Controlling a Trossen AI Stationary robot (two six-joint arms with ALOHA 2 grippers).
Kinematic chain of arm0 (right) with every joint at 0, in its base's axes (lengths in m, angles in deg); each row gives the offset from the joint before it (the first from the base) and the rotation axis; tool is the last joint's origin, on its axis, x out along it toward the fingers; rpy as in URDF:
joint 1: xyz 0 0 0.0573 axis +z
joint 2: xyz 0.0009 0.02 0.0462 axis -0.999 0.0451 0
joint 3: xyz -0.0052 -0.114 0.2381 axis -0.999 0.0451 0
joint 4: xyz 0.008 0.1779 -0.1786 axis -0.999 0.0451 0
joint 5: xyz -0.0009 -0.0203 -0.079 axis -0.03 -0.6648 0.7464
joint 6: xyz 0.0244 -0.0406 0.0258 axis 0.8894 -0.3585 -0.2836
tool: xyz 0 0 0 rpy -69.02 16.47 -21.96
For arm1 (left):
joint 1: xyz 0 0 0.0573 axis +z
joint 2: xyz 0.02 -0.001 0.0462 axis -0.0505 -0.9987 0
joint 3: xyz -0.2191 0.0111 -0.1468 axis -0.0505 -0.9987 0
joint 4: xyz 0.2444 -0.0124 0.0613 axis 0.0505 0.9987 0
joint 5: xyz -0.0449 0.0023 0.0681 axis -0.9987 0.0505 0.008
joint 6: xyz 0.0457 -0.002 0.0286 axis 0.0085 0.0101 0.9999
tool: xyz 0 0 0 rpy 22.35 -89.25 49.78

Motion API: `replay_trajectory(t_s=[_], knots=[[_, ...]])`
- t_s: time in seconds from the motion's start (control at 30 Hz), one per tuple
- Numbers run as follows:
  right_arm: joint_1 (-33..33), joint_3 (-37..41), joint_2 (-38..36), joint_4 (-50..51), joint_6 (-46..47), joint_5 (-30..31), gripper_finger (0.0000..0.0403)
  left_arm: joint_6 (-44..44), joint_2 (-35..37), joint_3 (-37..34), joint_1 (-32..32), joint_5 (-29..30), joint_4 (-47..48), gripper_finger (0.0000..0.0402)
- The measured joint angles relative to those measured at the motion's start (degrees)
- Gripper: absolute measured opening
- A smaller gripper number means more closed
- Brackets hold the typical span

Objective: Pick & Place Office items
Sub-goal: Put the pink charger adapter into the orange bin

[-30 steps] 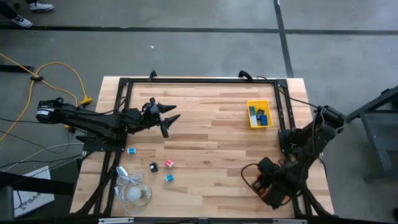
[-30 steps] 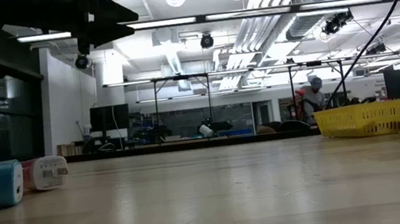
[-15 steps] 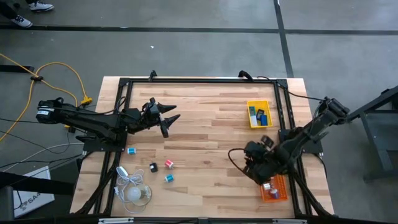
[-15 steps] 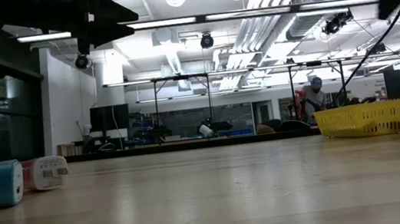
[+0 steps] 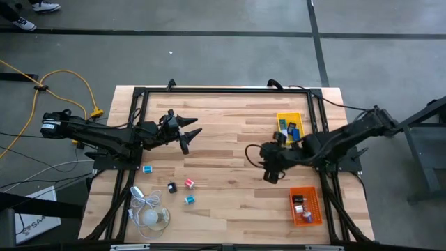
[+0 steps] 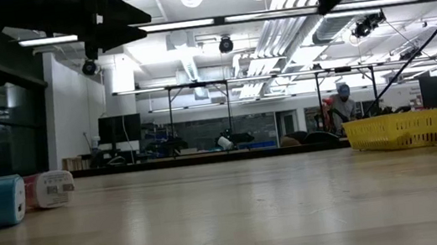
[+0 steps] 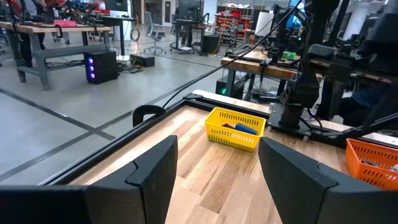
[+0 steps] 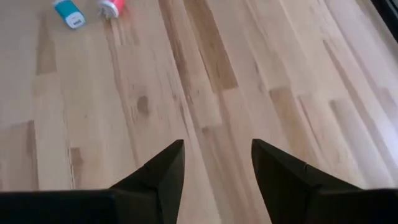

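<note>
1. The table (image 5: 230, 139) is a top of pale wooden planks inside a black metal frame, standing on a grey concrete floor crossed by dark lines
2. The right gripper (image 5: 270, 166) hangs over the middle of the planks, beside the yellow tray (image 5: 280, 135); its fingers (image 8: 163, 171) stand apart with nothing between them
3. The left gripper (image 5: 188, 135) waits over the far left part of the table, its fingers (image 7: 155, 168) spread wide and empty
4. Four loose office items lie near the left front corner: a blue piece (image 5: 147, 169), a black piece (image 5: 171, 187), a pink-red piece (image 5: 189, 183) and a teal piece (image 5: 189, 200)
5. More small pieces sit in the yellow tray and in the orange tray (image 5: 315, 210) at the right front edge
6. A white bulb with a coiled cord (image 5: 151, 216) rests just beside the loose pieces, at the front left
7. A yellow cable (image 5: 70, 73) loops over the floor to the left of the table
8. Level with the table top, the room is a large workshop with white ducts, strip lights, benches and monitors; a person (image 6: 341, 104) stands far back behind the yellow tray
</note>
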Motion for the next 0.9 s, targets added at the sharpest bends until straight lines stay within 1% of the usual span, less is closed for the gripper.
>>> replay_trajectory(t_s=[0.17,0.3,0.4,0.5,0.63,0.7,0.77,0.9], knots=[[-6.70,0.00,-0.43,-4.99,-10.75,-6.59,0.0174,-0.01,0.00,0.00,-0.02,0.00,-0.02,0.0218],[-13.84,0.00,-0.35,-11.78,-19.12,-16.84,0.0174,-0.01,0.00,-0.02,-0.02,0.00,-0.02,0.0218],[-19.32,0.00,0.01,-15.34,-24.12,-23.44,0.0174,0.01,0.00,0.00,-0.02,0.00,-0.01,0.0218],[-24.33,0.00,0.09,-15.46,-27.83,-27.09,0.0174,0.00,0.00,0.00,-0.02,0.00,-0.01,0.0218],[-29.65,0.00,0.07,-15.34,-32.10,-28.43,0.0174,0.00,0.00,-0.01,0.00,0.00,-0.01,0.0218],[-31.72,0.00,0.07,-15.26,-34.13,-30.55,0.0174,-0.01,0.00,0.00,-0.02,0.00,-0.01,0.0218],[-33.72,0.00,0.07,-15.32,-36.11,-34.55,0.0174,0.00,0.00,0.00,0.00,0.00,0.00,0.0218],[-36.95,0.00,0.09,-15.97,-40.20,-44.60,0.0174,-0.01,0.00,-0.01,0.00,0.00,-0.01,0.0218]])
